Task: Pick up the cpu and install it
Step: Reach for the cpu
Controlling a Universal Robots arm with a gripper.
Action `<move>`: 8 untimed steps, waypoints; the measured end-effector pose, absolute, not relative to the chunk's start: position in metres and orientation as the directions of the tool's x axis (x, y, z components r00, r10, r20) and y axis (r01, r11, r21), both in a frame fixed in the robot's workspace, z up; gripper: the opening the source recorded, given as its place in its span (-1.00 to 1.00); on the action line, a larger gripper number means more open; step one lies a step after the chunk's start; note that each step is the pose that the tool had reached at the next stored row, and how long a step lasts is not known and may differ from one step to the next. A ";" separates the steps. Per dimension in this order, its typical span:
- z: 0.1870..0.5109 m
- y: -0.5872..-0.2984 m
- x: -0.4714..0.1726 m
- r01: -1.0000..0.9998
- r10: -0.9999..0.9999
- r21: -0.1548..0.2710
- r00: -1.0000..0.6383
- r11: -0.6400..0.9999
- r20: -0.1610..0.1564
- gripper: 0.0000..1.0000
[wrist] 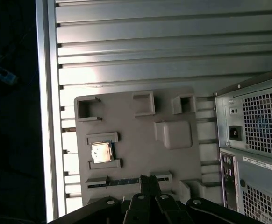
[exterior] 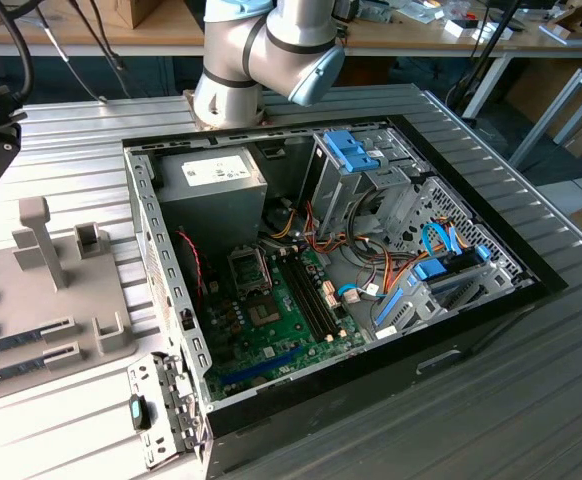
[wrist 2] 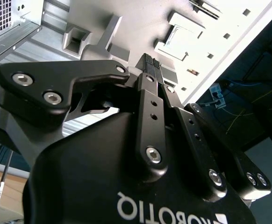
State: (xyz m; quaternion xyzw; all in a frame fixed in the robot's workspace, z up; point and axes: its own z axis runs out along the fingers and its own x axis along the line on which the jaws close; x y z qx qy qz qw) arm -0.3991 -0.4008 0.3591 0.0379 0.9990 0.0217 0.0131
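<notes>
Two black fingers of the gripper (wrist: 148,179) are pressed together with nothing between them. The claw hangs above the grey fixture tray (wrist: 136,112), over the part where a memory stick (wrist: 122,181) lies in its slot. The cpu (wrist: 101,152) sits near the claw but apart from it, lying flat in the tray with its silver top up, held between two small brackets (wrist: 103,137).

It looks light, stiff and thin. The metal lid is probably slick and the underside delicate, so the safest hold seems to be on the two opposite edges the brackets leave free, squeezed gently and lifted level.

The tray rests on the ribbed metal table (exterior: 91,140), at the exterior view's left of the open computer case (exterior: 139,210). Inside the case, the motherboard (exterior: 281,335) carries a cpu socket (exterior: 249,268) that appears empty.
</notes>
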 end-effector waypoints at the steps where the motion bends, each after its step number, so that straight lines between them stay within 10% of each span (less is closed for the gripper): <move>1: 0.359 -0.401 -0.399 0.075 0.076 0.044 -0.997 0.996 -0.024 -0.80; 8: 0.357 -0.401 -0.400 0.075 0.076 0.044 -0.997 0.996 -0.024 -0.80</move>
